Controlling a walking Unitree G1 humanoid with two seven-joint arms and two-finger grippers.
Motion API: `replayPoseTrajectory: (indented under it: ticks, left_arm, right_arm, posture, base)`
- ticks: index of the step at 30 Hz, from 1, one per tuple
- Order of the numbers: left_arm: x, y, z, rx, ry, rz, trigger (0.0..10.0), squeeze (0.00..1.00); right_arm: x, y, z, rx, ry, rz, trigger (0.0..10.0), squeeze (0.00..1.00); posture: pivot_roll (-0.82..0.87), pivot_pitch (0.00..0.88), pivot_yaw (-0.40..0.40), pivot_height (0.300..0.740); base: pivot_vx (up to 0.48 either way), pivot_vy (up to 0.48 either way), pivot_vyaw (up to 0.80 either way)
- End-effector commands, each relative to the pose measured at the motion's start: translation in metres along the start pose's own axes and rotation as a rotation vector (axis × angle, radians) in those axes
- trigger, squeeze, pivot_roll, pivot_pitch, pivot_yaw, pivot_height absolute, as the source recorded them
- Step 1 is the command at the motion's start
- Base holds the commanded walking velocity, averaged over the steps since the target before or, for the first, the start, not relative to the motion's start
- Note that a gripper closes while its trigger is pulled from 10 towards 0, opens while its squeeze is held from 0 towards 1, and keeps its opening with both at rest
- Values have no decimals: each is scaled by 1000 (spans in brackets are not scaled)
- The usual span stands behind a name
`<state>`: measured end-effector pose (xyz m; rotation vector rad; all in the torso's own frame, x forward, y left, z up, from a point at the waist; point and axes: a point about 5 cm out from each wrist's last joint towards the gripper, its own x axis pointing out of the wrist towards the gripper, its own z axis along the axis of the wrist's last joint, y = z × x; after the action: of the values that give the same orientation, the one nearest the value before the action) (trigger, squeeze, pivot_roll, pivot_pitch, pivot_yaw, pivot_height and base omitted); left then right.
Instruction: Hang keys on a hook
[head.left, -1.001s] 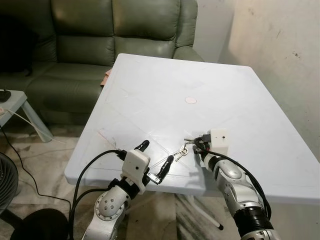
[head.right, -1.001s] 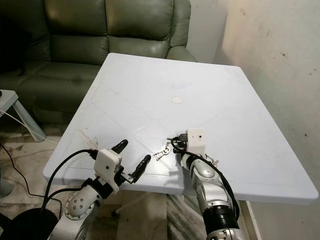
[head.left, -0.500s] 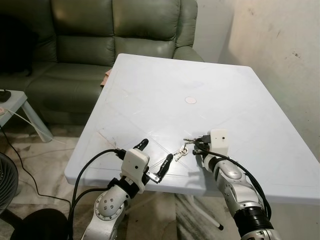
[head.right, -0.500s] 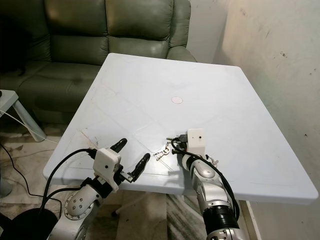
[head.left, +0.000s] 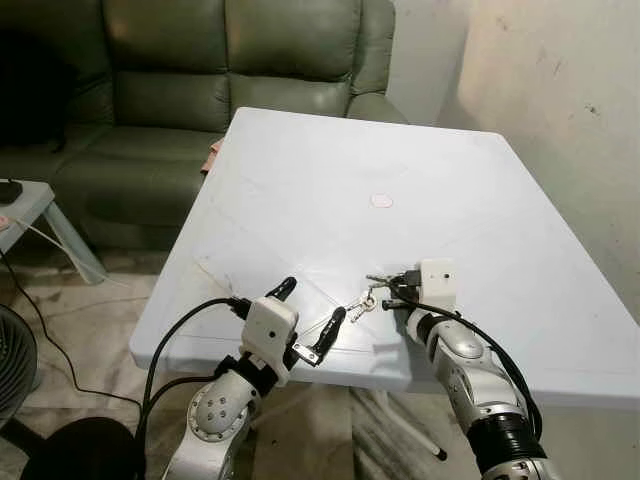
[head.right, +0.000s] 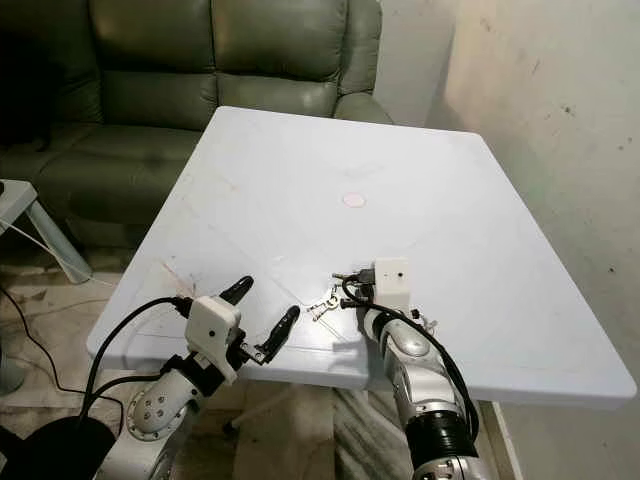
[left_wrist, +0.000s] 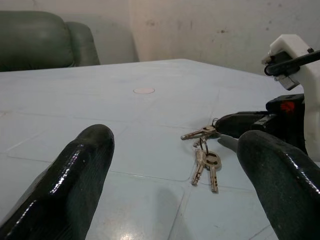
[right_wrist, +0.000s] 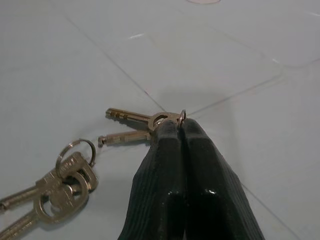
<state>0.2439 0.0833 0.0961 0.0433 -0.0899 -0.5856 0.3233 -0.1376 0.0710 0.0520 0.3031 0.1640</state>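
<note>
Item: keys (left_wrist: 205, 159), two pairs on separate rings, lay on the white table (head.left: 330, 180) near its front edge; right gripper (right_wrist: 175, 131) had its fingers pinched together on the ring of one pair, low on the tabletop; left gripper (head.left: 308, 321) hovered with fingers spread, just beside the keys at the front edge; no hook could be made out; judged early: grasp made, lifting and hanging left.
</note>
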Motion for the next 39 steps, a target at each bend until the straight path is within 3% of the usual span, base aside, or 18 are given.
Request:
replayPoseTrajectory:
  ticks: [1,3,14,17,19,20,21,22,27,31,35,39]
  left_arm:
    - [-1,0,1,9,3,2,10000,0]
    - [0,4,1,4,3,19,10000,0]
    - [6,30,10,-37,-27,126,10000,0]
    - [7,52,18,-69,-58,208,10000,0]
    - [7,56,20,-74,-65,225,10000,0]
    - [8,66,24,-100,-79,259,10000,0]
    - [8,69,25,-102,-81,269,10000,0]
    - [8,72,26,-99,-83,278,10000,0]
    - [5,86,25,-56,-81,319,10000,0]
    - [-2,104,21,-121,-88,377,10000,0]
    - [-3,111,20,-136,-88,404,10000,0]
    - [0,117,23,-126,-94,415,10000,0]
  right_arm:
    - [0,-3,14,11,-84,-29,0,0]
    - [-3,-4,26,2,-163,-44,0,0]
    - [-14,-15,55,-60,-298,-107,0,0]
    - [-25,-23,65,-93,-364,-123,0,0]
    - [-27,-24,67,-101,-377,-123,0,0]
    - [-33,-30,68,-96,-399,-145,3294,0]
    - [-35,-32,69,-101,-409,-154,8392,0]
    - [-37,-35,69,-108,-418,-161,9804,0]
    - [-51,-46,60,-49,-476,-120,10000,0]
    - [-63,-53,39,-23,-464,-135,10000,0]
    - [-65,-53,30,-38,-421,-162,10000,0]
    - [-64,-45,36,-23,-455,-143,10000,0]
  posture:
    - [56,0,-75,740]
    - [56,0,-75,740]
    - [41,0,-59,740]
    - [23,0,-41,740]
    - [23,0,-41,740]
    - [16,0,-32,740]
    - [14,0,-30,740]
    - [14,0,-30,740]
    - [6,0,-24,740]
    - [-2,0,-16,740]
    - [-4,0,-14,740]
    - [-9,0,-7,740]
  base:
    - [0,0,0]
    - [0,0,0]
    - [0,0,0]
    - [0,0,0]
    - [0,0,0]
    - [0,0,0]
    - [0,0,0]
    - [0,0,0]
    - [0,0,0]
    - [0,0,0]
    - [0,0,0]
    - [0,0,0]
